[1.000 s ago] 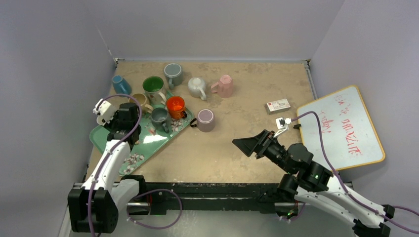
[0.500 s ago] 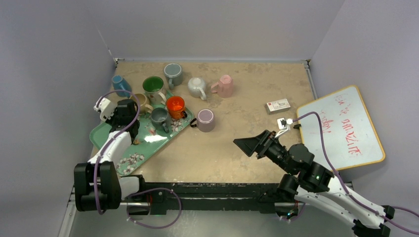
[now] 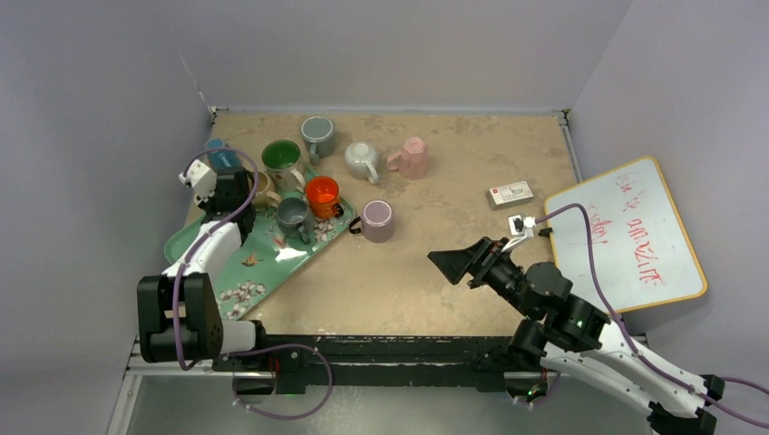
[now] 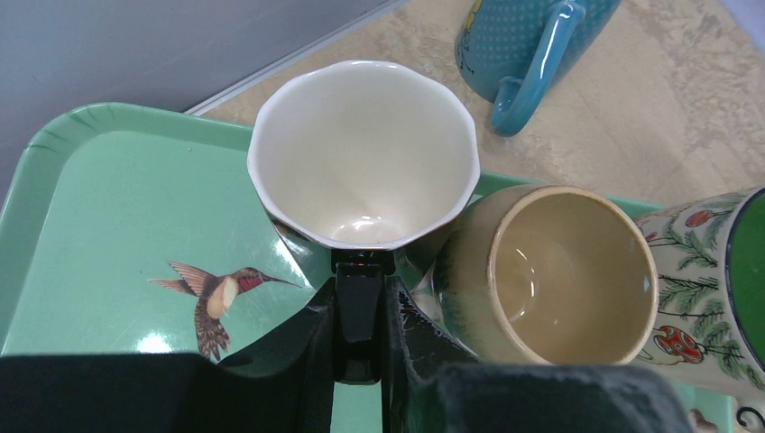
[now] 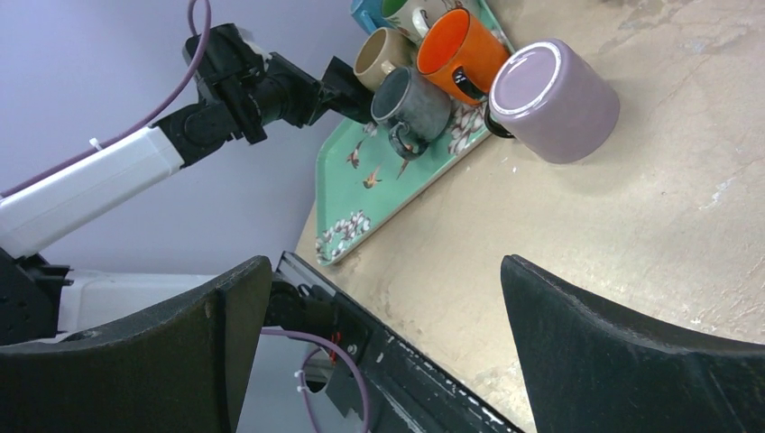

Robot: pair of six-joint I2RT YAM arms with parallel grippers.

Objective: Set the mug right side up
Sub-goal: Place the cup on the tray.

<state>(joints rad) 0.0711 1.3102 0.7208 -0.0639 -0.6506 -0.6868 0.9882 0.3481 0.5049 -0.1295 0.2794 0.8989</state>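
Tan, stone-patterned board covers the table (image 3: 453, 154), boxed in by plain lilac-grey walls (image 3: 408, 45) at the back and on both sides. A black rail (image 3: 390, 348) runs along the near edge, where the two arms are bolted.

At far left, the left gripper (image 4: 361, 280) is clenched on the near side of the mug (image 4: 364, 149), a white one with a faceted rim, its mouth turned toward the wrist camera. Which part the fingers pinch cannot be made out. The mug is over the far corner of a mint-green tray (image 4: 99, 198) printed with hummingbirds, just beside a beige mug (image 4: 550, 271) on its right. A blue mug (image 4: 514, 41) stands on the bare table just beyond the tray.

An orange mug (image 3: 322, 192) and a grey mug (image 3: 293, 216) stand on the tray. A lilac mug (image 3: 376, 220) rests bottom up just off its right edge.

The right gripper (image 5: 386, 271) hangs over open table near the front, jaws spread wide and holding nothing. A whiteboard (image 3: 635, 245) scrawled in red lies at the right edge, with a small box (image 3: 510, 194) near it.
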